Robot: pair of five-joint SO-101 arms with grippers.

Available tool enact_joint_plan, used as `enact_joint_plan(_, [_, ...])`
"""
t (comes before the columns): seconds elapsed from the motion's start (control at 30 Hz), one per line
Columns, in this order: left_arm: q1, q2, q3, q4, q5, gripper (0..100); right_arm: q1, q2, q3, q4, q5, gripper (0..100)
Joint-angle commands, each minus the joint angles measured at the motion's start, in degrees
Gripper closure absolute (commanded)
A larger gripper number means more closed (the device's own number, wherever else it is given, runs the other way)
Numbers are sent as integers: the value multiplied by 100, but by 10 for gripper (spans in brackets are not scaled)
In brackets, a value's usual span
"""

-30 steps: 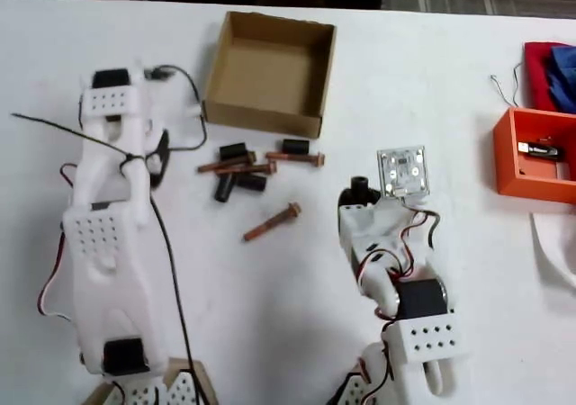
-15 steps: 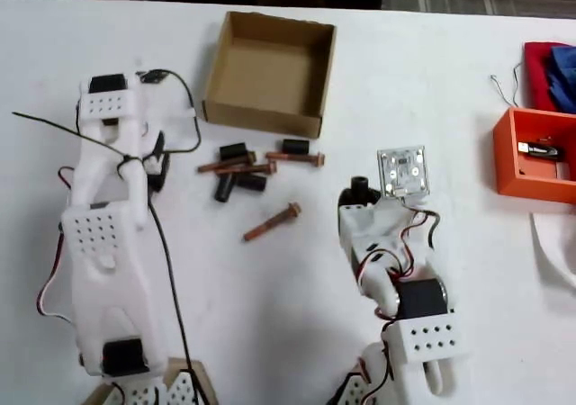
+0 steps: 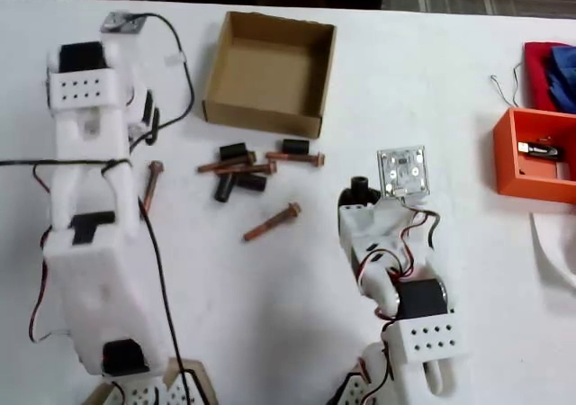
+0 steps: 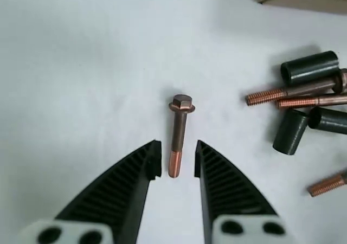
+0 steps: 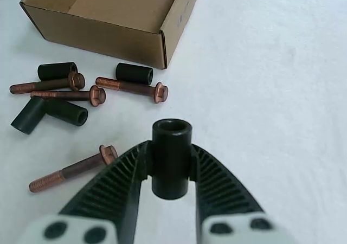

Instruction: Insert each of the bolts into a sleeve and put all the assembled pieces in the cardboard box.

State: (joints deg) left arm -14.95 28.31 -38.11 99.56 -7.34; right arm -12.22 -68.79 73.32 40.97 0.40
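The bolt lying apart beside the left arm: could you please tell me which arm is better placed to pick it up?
Left. The left hand is open around the bolt at its threaded end; the right hand is shut on a sleeve, farther off.

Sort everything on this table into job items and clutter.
Job items: cardboard box; loose bolts; loose sleeves; bolt between the tips of the open left tool; sleeve gripped by the right tool.

Lying about: orange tray; red cloth behind it.
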Motion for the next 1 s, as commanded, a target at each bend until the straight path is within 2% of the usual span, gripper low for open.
enact_joint_plan(0.0, [44,-1073,989,-237,62,870,22,-127,-35,4,-53,977])
enact_joint_plan(0.13, [53,-2673,3556,-1530,62,869,22,-127,-35,4,-53,977])
enact_joint_plan(0.3, [18,-5292,7354,-4440,44,869,22,-127,-35,4,-53,977])
enact_joint_plan(0.33, [-18,-5670,7873,-4958,35,869,22,-127,-35,4,-53,977])
enact_joint_plan(0.4, [-26,-6022,8295,-5354,35,868,22,-127,-35,4,-53,977])
enact_joint_plan(0.53, [-53,-5345,7952,-5143,35,867,22,-127,-35,4,-53,977])
enact_joint_plan(0.67, [26,-3648,6571,-4105,-185,828,22,-127,-35,4,-53,977])
enact_joint_plan(0.77, [26,-2576,5420,-3376,-88,826,22,-127,-35,4,-53,977])
enact_joint_plan(0.97, [44,-1873,4347,-3059,-97,827,22,-127,-35,4,-53,977])
